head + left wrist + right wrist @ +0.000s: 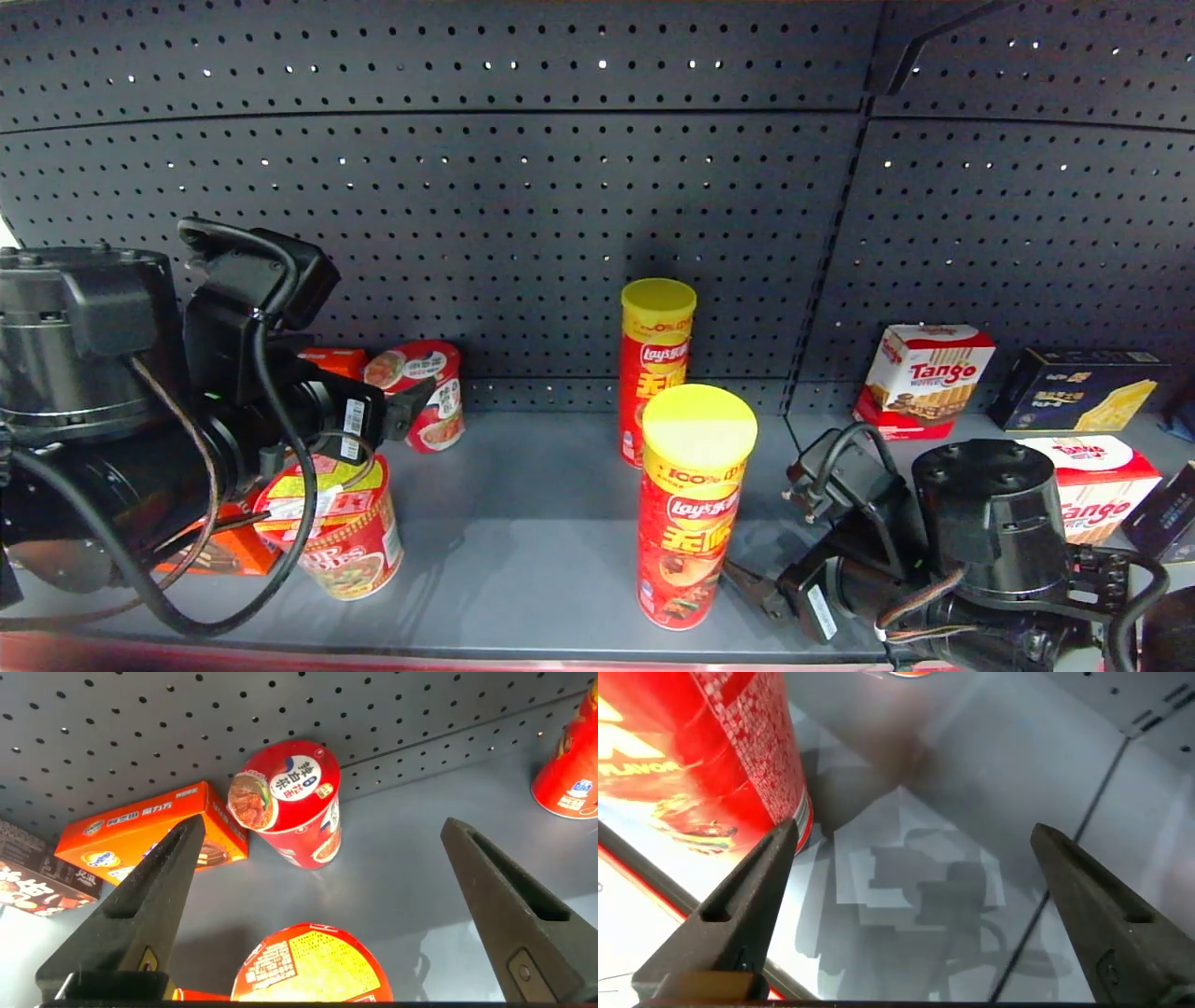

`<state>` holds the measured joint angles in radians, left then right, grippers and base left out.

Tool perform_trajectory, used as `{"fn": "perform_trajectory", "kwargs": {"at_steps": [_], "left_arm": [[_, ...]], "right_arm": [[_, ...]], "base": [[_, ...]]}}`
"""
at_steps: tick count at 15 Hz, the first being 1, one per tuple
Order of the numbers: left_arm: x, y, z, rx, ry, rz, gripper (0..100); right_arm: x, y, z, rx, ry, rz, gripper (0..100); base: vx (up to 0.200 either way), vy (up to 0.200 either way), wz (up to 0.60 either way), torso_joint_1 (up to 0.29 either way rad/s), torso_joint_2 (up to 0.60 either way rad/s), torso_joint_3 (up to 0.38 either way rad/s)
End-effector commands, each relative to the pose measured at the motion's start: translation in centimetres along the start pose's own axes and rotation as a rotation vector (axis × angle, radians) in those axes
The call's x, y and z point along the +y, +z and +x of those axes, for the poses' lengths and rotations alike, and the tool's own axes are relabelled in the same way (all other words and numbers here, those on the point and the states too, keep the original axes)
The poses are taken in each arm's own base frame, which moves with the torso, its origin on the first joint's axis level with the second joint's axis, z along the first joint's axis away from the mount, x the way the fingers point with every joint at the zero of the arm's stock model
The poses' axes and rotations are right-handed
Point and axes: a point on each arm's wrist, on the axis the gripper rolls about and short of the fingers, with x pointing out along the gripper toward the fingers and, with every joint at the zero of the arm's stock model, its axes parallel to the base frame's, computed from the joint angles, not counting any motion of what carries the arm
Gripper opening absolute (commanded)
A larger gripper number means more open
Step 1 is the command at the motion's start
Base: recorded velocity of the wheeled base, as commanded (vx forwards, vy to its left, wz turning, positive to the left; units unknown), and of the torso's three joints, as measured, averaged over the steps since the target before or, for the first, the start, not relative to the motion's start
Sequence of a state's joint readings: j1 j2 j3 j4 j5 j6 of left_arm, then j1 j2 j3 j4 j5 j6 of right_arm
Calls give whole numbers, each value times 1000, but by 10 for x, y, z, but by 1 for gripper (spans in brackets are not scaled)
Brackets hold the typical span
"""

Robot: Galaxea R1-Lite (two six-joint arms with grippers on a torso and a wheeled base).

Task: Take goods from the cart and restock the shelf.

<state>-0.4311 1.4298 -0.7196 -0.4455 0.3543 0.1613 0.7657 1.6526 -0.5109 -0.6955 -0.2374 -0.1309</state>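
Note:
A front chips can [695, 504] with a yellow lid stands upright near the shelf's front edge, and a second can [656, 364] stands behind it. My right gripper [752, 583] is low beside the front can's base, open; the wrist view shows that can [719, 747] just outside one finger [738, 915], with nothing between the fingers. My left gripper [397, 415] hangs open over an upright cup of noodles [341, 523] [308, 971]. Beyond it a second noodle cup [425, 392] [290, 798] stands upright.
The grey shelf floor [523, 523] is bare between the cups and the cans. Orange boxes [149, 835] [224, 551] sit behind and beside the cups. White-and-red wafer boxes [924, 378] [1097, 485] and a dark box [1074, 387] fill the right bay. Dark pegboard [560, 187] backs everything.

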Motion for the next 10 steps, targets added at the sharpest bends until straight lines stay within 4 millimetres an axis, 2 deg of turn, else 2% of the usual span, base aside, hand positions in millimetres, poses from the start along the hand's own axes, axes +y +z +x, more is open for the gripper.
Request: {"fn": "perform_trajectory", "kwargs": {"at_steps": [1,10], "left_arm": [[0,0,0,1,0,0,100],[-1,-1,1,4,-5,0,100]], "right_arm": [[3,0,4,5,6,-4,100],[7,1,11,8,17,-7,100]], "base": [[0,0,0,0,0,0],[0,0,0,0,0,0]]}}
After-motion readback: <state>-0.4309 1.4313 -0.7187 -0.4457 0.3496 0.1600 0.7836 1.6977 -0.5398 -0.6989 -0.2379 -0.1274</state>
